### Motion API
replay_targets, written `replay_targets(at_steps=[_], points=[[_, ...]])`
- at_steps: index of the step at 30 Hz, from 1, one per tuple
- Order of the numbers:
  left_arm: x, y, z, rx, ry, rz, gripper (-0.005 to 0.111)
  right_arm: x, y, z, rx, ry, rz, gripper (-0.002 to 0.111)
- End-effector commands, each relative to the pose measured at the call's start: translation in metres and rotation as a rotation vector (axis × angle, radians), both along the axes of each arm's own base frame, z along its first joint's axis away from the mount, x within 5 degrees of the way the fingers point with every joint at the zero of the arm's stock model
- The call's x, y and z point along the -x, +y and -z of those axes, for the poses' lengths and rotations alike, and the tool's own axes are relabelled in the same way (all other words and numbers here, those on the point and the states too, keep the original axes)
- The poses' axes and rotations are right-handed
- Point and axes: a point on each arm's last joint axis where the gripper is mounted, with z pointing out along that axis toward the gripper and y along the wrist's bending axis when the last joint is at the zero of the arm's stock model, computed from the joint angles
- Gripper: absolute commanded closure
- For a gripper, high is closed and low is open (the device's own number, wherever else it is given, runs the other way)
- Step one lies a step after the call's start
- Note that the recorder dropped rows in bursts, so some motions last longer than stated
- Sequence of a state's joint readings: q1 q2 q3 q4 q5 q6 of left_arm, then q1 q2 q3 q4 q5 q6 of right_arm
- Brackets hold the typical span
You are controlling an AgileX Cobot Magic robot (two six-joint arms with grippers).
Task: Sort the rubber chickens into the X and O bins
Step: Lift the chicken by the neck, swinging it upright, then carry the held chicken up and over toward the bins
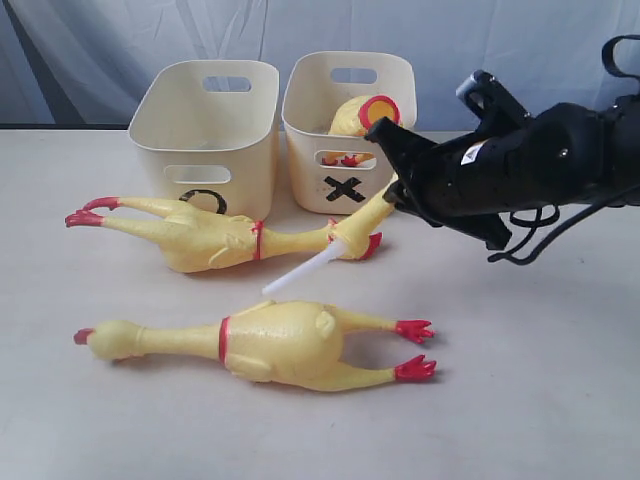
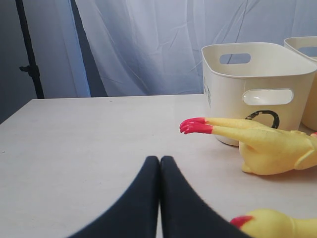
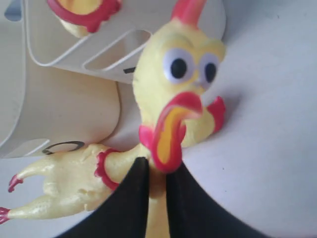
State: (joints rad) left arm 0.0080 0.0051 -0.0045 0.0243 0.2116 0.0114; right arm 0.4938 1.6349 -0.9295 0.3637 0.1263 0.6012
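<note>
The right gripper pinches a chicken-headed toy by the neck, the far chicken lying loose on the table before the O bin — lift high enough for the toy's trailing white stick end to clear the rim; the left gripper is closed on nothing

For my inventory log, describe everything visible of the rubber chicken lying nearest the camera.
The nearest chicken is glossy yellow, rubbery-looking, with a red neck band, red feet and red at the head's tip. It lies flat on the table, head toward the exterior view's left, legs right, touched by nothing else.
</note>
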Motion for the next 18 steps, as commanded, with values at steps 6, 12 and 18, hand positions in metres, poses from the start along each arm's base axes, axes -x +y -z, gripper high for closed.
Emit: replay_targets(at_steps=[6,12,18], points=[[0.000,0.000,0.000,-0.002,-0.012,-0.001,0.107,0.004,-0.006,-0.029,-0.023,-0.118,-0.003,0.109],[0.000,0.000,0.000,-0.002,-0.012,-0.001,0.107,0.004,-0.008,-0.044,-0.045,-0.212,0.008,0.109],[0.000,0.000,0.000,-0.002,-0.012,-0.001,0.107,-0.007,-0.004,-0.071,-0.103,-0.343,0.035,0.109]])
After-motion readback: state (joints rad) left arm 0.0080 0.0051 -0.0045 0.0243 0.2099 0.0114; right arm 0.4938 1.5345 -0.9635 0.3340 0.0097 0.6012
